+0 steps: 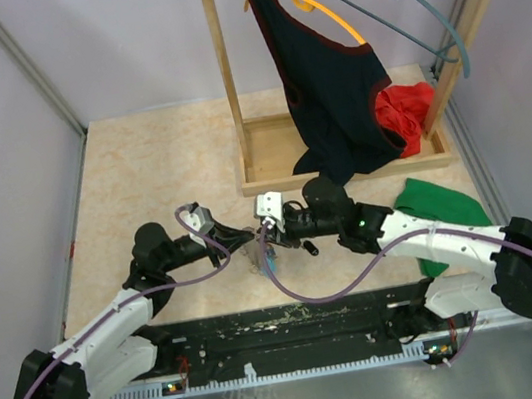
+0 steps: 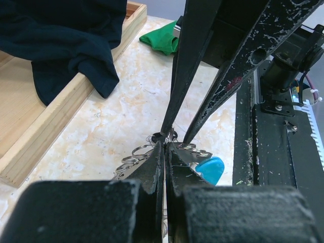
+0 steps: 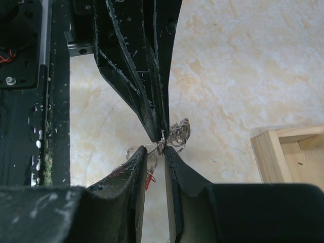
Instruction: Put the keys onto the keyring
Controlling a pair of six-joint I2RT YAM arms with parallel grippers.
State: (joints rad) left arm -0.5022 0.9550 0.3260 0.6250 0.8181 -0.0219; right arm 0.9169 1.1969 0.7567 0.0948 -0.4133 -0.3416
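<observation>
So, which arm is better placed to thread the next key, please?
Probably right: the right claw is open beside a red key, while the left claw is shut, seemingly pinning the keyring.

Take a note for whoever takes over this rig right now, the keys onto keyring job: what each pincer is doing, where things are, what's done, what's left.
Left pincer: shut on the keyring wire.
Right pincer: tip to tip with the left one, jaws slightly apart at the wire; grip unclear.
Keys: a red bit, likely a key head, sits by the right pincer; a blue key head shows just below the pinched ring.
Done: keyring pinched. No key clearly threaded.
Left: thread the keys.
</observation>
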